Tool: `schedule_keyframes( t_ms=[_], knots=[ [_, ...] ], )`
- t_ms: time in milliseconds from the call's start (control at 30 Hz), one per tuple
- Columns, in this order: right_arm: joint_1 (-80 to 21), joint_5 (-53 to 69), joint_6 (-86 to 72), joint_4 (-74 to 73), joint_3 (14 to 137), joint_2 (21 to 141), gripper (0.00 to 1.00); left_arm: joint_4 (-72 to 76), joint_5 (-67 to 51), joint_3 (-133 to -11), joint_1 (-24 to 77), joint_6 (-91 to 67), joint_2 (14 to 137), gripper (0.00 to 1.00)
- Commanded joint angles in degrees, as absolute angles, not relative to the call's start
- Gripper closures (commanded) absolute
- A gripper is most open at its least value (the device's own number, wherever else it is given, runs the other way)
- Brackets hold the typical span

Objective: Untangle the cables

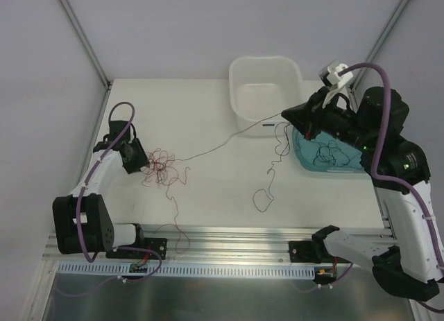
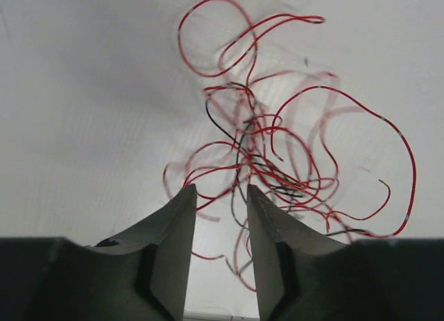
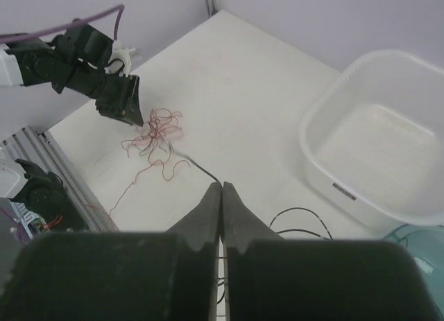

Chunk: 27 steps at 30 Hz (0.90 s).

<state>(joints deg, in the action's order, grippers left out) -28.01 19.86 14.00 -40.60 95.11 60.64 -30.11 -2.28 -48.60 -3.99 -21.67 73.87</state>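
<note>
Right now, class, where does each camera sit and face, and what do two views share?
Top external: above and behind, looking down on the table and both arms.
Left wrist: past the open left gripper at the red tangle.
Right wrist: over the right gripper, shut on a cable, across the table.
Both wrists share the tangle.

Same build on both: left arm [image 1: 97, 172] and right arm [image 1: 416, 218] have white links and chunky black joint housings. A purple cable [image 1: 366, 64] runs along each. White bracket [image 1: 335, 73] at right wrist. Left pincer [image 2: 220, 196] and right pincer [image 3: 222, 191] have dark grey wedge fingers tapering to the tips.
</note>
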Motion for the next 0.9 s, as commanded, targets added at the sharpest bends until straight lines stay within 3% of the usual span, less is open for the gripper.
schedule_keyframes(
  t_ms=[0,267,367,400,500,667,867],
  knots=[
    [-27.42,18.46,13.8,-37.09,100.89,58.98,0.99,-31.9,3.51,-50.18,-5.71,-20.48,74.97,0.61],
    [-27.42,20.03,12.84,-35.51,101.34,58.53,0.99,-31.82,0.11,-53.18,-7.21,-21.97,76.29,0.57],
    [-27.33,22.67,10.82,-34.72,97.41,59.06,0.99,-30.5,-9.82,-51.78,-6.25,-24.17,74.27,0.36],
    [-27.42,23.37,9.94,-33.59,96.25,58.98,0.99,-30.32,-13.67,-51.33,-5.46,-25.13,73.14,0.25],
    [-27.42,23.99,8.97,-32.78,92.91,59.15,0.99,-29.09,-15.82,-49.57,2.15,-27.76,71.03,0.11],
    [-27.42,24.08,8.26,-32.87,90.53,58.19,0.99,-24.1,-15.12,-47.29,14.58,-35.13,71.28,0.08],
    [-27.42,24.78,7.39,-33.75,87.63,56.6,0.99,-18.46,-13.36,-49.21,21.79,-37.27,78.21,0.16]
  ],
)
